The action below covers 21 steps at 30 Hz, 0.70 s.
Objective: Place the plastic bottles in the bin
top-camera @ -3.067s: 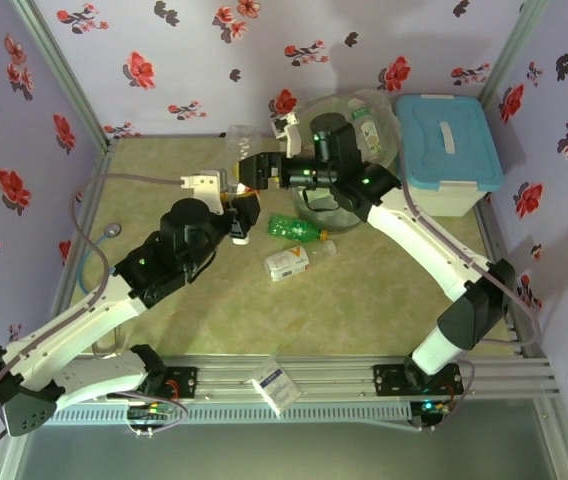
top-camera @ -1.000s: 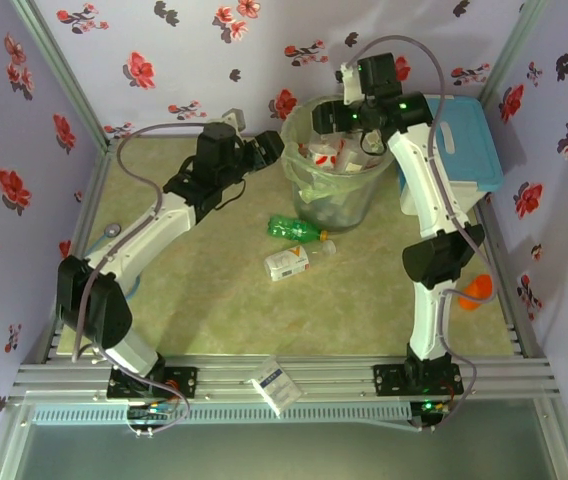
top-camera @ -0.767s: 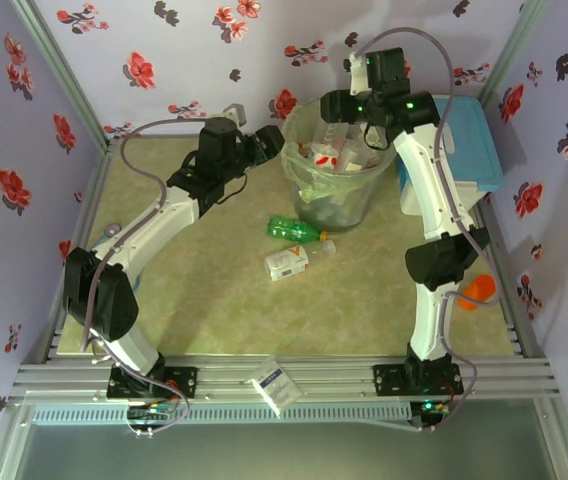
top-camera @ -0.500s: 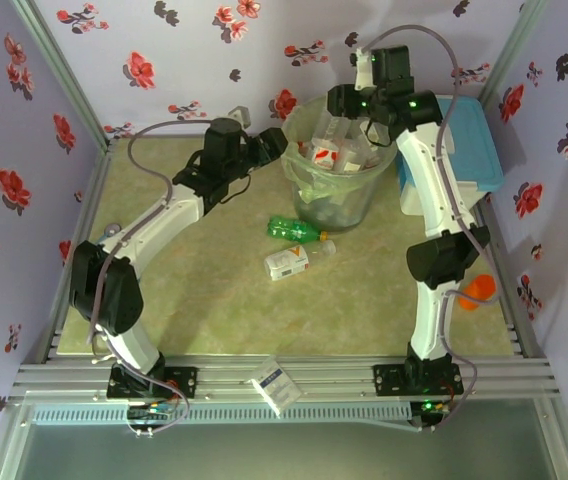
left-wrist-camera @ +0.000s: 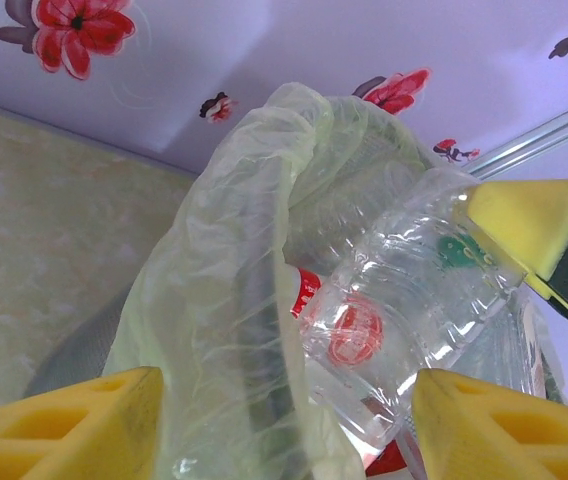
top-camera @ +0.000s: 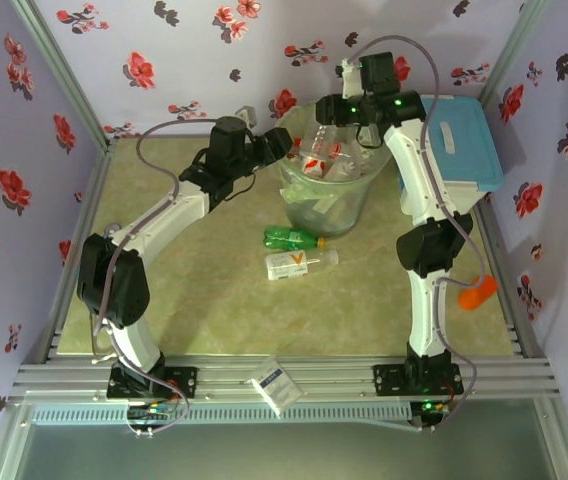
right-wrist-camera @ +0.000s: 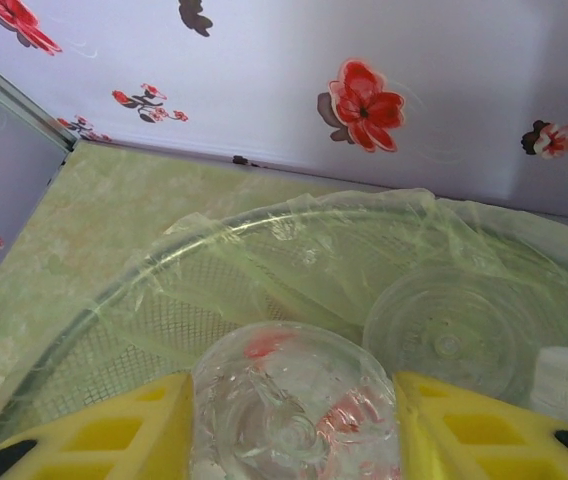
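Mid-drop: clamping a clear red-labelled bottle [right-wrist-camera: 286,385] in the right gripper [right-wrist-camera: 290,440] just over the bin [top-camera: 336,210], with the left gripper [left-wrist-camera: 284,420] spread wide at its bagged rim. Next, probably calls for releasing, then fetching from the table [top-camera: 214,300]. Counted: one bin; one held bottle; two lying loose, green bottle [top-camera: 292,238] and white-labelled bottle [top-camera: 290,265]; several inside, uncountable.

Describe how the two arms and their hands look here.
The left arm and right arm both have white link shells with black joint housings. Small green lights glow on the right arm's upper joints. A greyish cable loops along each arm. The left hand and right hand have blocky yellow fingers with cut-out recesses, on black mounts.
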### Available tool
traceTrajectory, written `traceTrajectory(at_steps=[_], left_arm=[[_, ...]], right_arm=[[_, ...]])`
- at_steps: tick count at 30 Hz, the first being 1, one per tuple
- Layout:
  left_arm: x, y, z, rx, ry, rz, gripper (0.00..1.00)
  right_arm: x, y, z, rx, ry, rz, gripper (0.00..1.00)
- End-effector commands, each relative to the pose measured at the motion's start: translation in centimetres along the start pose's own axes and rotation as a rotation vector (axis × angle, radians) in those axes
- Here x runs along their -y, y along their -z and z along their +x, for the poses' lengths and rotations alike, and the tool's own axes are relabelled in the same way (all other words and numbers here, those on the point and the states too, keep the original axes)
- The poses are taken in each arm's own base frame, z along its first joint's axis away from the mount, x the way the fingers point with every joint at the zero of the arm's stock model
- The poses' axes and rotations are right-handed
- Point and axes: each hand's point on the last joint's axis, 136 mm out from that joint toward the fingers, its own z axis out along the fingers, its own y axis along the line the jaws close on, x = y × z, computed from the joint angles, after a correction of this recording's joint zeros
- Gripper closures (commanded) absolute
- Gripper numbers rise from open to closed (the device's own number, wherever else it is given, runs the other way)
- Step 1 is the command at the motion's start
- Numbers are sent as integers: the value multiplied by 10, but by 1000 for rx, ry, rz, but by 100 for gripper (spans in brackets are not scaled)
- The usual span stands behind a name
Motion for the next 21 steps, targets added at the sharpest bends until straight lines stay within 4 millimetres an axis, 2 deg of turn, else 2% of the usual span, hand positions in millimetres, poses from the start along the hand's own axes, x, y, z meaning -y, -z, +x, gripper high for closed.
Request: traceTrajectory(at_steps=[1, 7, 9, 11, 17, 21], left_arm=[[17, -1, -14, 32, 9, 64, 34], [18, -1, -14, 33, 13, 67, 34], [18, -1, -12, 30, 12, 65, 34], [17, -1, -12, 28, 7, 64, 34], [22, 13, -17, 38, -61, 59, 30], [24, 26, -22, 53, -104, 41, 27]], right_arm=[[16, -14, 54, -206, -48, 44, 51], [37, -25, 66, -236, -40, 134, 51], [36, -27, 68, -246, -36, 119, 46], [30, -23, 60, -223, -33, 95, 40], [5, 25, 4, -38, 6, 57, 30], [-5, 58, -18, 52, 26, 67, 26]])
